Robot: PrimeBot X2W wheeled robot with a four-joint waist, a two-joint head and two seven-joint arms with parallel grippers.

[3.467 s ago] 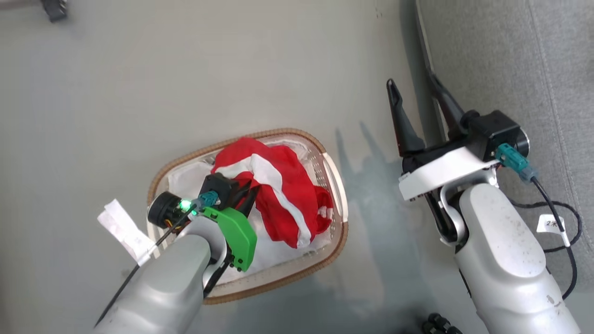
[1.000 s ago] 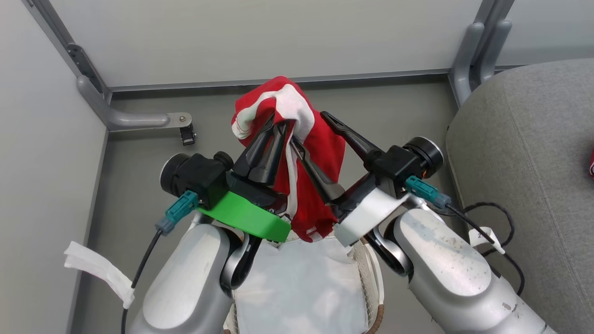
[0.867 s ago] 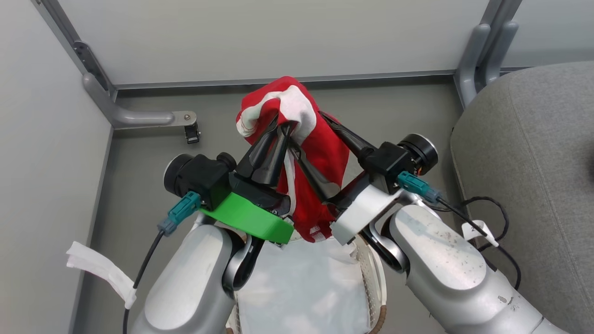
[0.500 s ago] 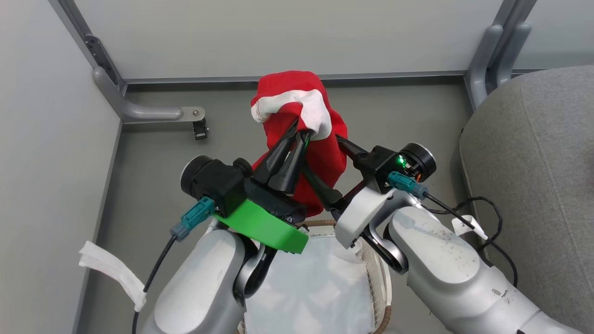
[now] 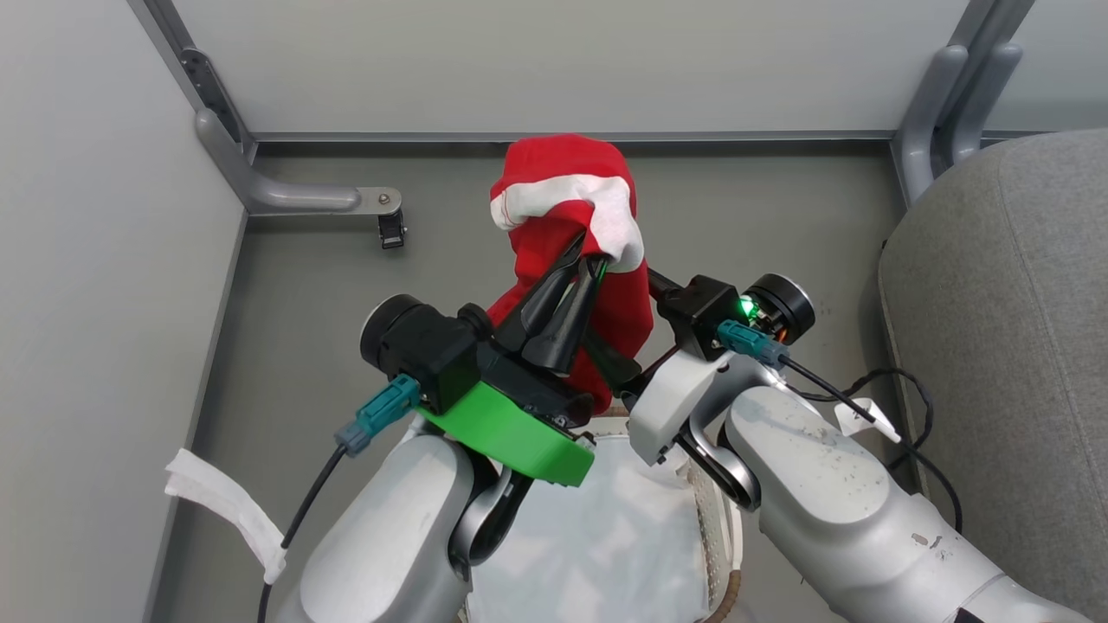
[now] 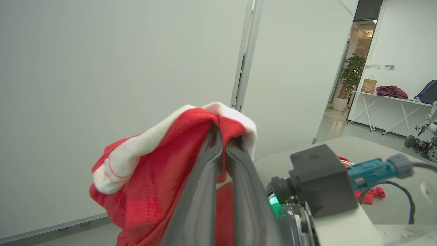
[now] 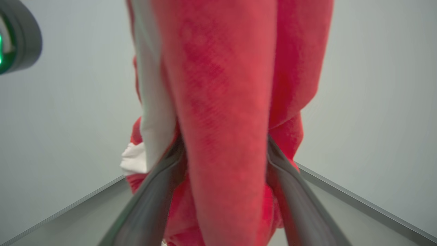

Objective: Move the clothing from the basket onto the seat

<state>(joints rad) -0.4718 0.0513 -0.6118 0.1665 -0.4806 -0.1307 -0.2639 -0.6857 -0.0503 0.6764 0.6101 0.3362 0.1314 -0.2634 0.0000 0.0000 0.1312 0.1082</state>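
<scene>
Red garment point(image 5: 563, 160) held above the basket point(image 5: 723, 536)
Left gripper point(image 5: 590, 255) clamps it, right gripper point(image 7: 223, 143) gapes around it; swing high to the seat point(image 5: 1021, 303).

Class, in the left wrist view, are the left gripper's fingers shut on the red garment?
Yes, the left gripper pinches a fold of the red garment between its closed dark fingers.

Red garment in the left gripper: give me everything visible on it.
The red garment is bright red mesh-like knit with a broad white band stitched in red. Bunched and limp, it hangs over the basket. The left gripper has its jaws shut on a fold by the white band near the top; lower down the cloth passes between the right gripper's open jaws.
</scene>
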